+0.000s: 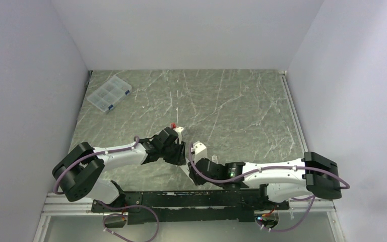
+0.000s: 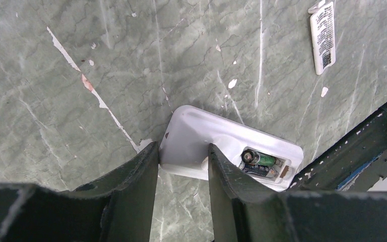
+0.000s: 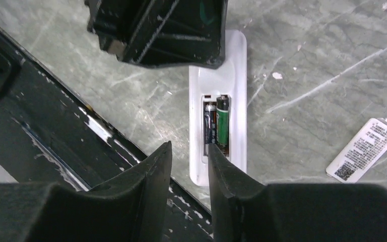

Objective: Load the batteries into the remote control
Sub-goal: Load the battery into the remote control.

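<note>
2 batteries (image 3: 216,126) sit seated in the remote control (image 3: 234,101), left tool (image 2: 182,151) pinching its end, right tool (image 3: 189,148) narrowly parted, empty, with the cover (image 3: 364,149) loose on the table (image 3: 307,50).

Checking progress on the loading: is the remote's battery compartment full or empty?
Full: both batteries lie side by side in the open recess on the remote control.
</note>
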`<control>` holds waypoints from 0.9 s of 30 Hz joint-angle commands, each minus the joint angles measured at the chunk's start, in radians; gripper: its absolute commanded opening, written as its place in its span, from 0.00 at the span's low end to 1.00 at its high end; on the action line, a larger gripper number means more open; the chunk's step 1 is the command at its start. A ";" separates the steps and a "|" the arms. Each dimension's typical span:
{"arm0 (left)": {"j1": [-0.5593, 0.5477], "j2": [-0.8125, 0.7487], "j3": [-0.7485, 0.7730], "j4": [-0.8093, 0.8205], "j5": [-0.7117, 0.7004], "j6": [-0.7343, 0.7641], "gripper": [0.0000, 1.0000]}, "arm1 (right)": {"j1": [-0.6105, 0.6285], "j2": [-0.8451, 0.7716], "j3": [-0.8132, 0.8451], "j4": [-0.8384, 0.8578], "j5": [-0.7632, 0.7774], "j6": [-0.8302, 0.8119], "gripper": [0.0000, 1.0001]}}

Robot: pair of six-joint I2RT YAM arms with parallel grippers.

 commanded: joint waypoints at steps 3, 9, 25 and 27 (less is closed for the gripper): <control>0.000 0.003 -0.039 -0.086 -0.079 0.030 0.42 | -0.044 0.021 0.065 0.050 0.034 -0.044 0.16; 0.000 -0.002 -0.042 -0.084 -0.078 0.029 0.42 | -0.124 0.075 0.066 0.122 -0.050 -0.072 0.00; -0.001 0.002 -0.044 -0.080 -0.078 0.028 0.42 | -0.184 0.171 0.095 0.188 -0.122 -0.118 0.00; -0.001 0.002 -0.044 -0.081 -0.078 0.030 0.42 | -0.184 0.176 0.093 0.181 -0.123 -0.123 0.00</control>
